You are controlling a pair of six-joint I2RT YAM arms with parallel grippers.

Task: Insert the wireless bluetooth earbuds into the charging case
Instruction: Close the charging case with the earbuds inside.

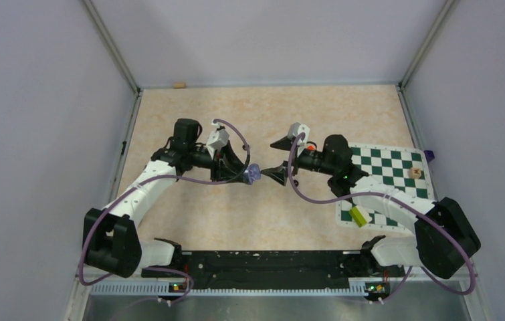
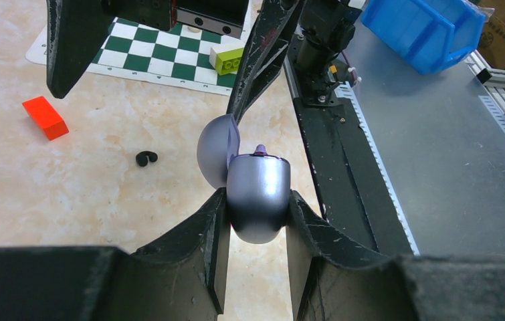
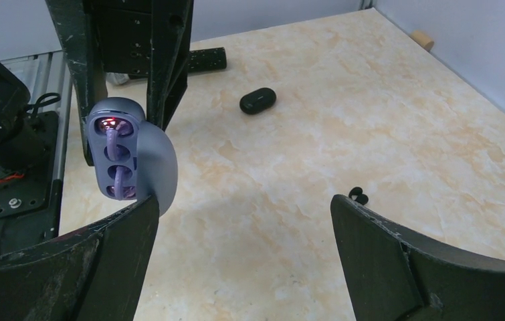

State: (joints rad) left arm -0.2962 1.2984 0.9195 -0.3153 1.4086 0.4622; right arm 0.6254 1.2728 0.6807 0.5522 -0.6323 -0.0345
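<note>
My left gripper point(image 2: 257, 204) is shut on the lilac charging case point(image 2: 257, 190) and holds it above the table with its lid point(image 2: 213, 154) swung open. In the right wrist view the case point(image 3: 149, 160) shows two lilac earbuds point(image 3: 112, 140) seated in its sockets, with a red light glowing at the top. My right gripper point(image 3: 243, 224) stands wide open just in front of the case with nothing between its fingers; its left finger point(image 3: 112, 241) is close under the case. A black earbud point(image 2: 146, 158) lies on the table, also seen beside the right finger point(image 3: 356, 196).
A closed black charging case point(image 3: 257, 100) lies farther out on the table. A red block point(image 2: 45, 117) sits near the chessboard mat point(image 1: 396, 174), which carries a green brick point(image 2: 228, 59) and a small wooden piece point(image 1: 415, 172). A blue bin point(image 2: 423, 30) stands beyond the table rail.
</note>
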